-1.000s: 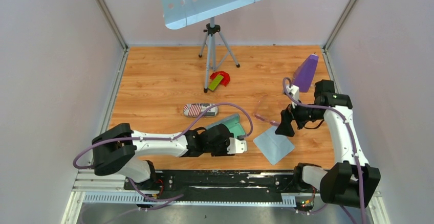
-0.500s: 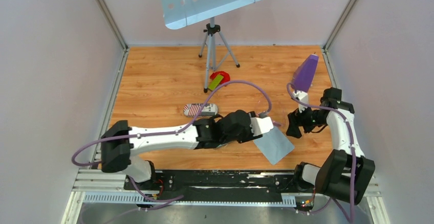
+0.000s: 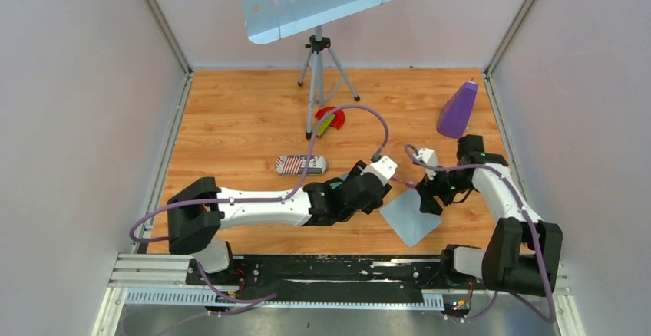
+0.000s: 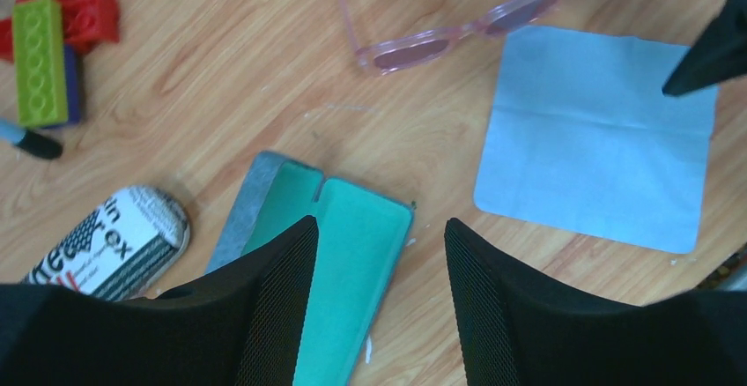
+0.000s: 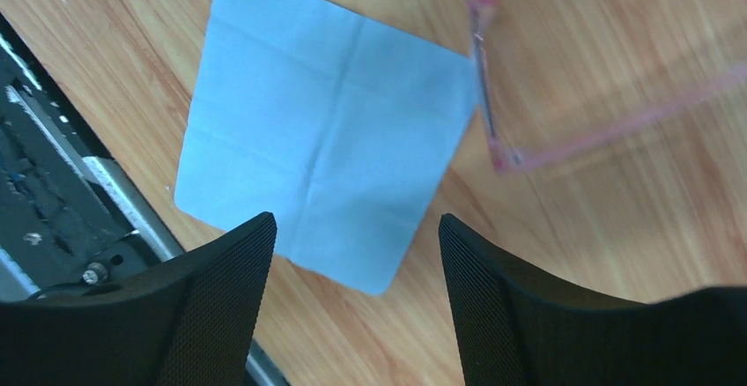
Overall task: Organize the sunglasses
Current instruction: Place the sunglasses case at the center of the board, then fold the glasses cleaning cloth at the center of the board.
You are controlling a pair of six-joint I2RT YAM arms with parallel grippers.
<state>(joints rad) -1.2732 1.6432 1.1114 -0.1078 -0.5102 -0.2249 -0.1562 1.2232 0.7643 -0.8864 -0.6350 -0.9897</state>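
The pale pink translucent sunglasses (image 4: pixel 440 40) lie open on the wooden table, just beyond the light blue cloth (image 4: pixel 599 130). The right wrist view shows their frame (image 5: pixel 486 77) at the cloth's (image 5: pixel 326 130) far edge. The open case (image 4: pixel 352 254), teal inside and grey outside, lies under my left gripper (image 4: pixel 379 223), which is open and empty above it. My right gripper (image 5: pixel 357 218) is open and empty over the cloth's corner. In the top view my left gripper (image 3: pixel 367 194) and right gripper (image 3: pixel 426 198) flank the glasses (image 3: pixel 404 182), and the case is mostly hidden.
A striped pouch (image 3: pixel 301 165) lies left of my left wrist. A red piece with a green brick (image 3: pixel 330 120) sits by the tripod stand (image 3: pixel 318 60). A purple object (image 3: pixel 457 110) stands at the right wall. The black rail (image 3: pixel 330 271) runs along the near edge.
My left arm has swung right and forward over the case, towards the glasses. My right gripper has come down to the cloth's upper edge.
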